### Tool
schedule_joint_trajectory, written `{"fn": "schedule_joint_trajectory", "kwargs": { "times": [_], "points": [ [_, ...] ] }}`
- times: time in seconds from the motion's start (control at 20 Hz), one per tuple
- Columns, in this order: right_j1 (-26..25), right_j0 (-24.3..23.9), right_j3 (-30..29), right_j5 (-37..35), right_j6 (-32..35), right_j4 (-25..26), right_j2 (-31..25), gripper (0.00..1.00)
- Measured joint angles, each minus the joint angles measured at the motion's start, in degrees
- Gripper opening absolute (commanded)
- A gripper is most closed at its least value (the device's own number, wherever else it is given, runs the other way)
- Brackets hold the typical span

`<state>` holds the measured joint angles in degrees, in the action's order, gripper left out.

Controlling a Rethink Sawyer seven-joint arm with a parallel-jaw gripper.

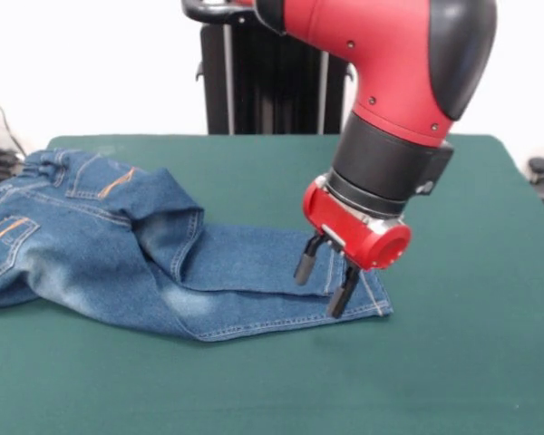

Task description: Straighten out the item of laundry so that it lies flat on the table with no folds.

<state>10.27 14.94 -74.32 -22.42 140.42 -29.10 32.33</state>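
One red and black arm (390,82) comes down from the upper right, its wrist tilted so that the gripper (324,285) points down and a little leftward over the leg end of the jeans (163,263). Its two dark fingers (305,261) stand apart, open, with tips several centimetres above the denim near the hem; nothing is held. The jeans lie on the green table (453,362), waistband at the left edge, the upper part bunched and folded, the legs stretched toward the right.
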Motion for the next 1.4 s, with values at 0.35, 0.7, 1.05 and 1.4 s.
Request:
{"fn": "schedule_joint_trajectory", "kwargs": {
  "times": [0.35, 0.7, 1.05, 1.4],
  "points": [
    [-0.15, 0.84, 0.0, 0.0, 0.35, -1.25, 0.0, 1.0],
    [0.21, 0.85, -0.54, 0.0, 0.35, -1.5, 0.0, 1.0],
    [0.97, 0.72, -1.3, 0.01, 0.35, -1.5, -0.01, 1.0],
    [2.81, 0.74, -3.58, 0.25, 0.35, -1.5, -0.01, 1.0]
  ]
}}
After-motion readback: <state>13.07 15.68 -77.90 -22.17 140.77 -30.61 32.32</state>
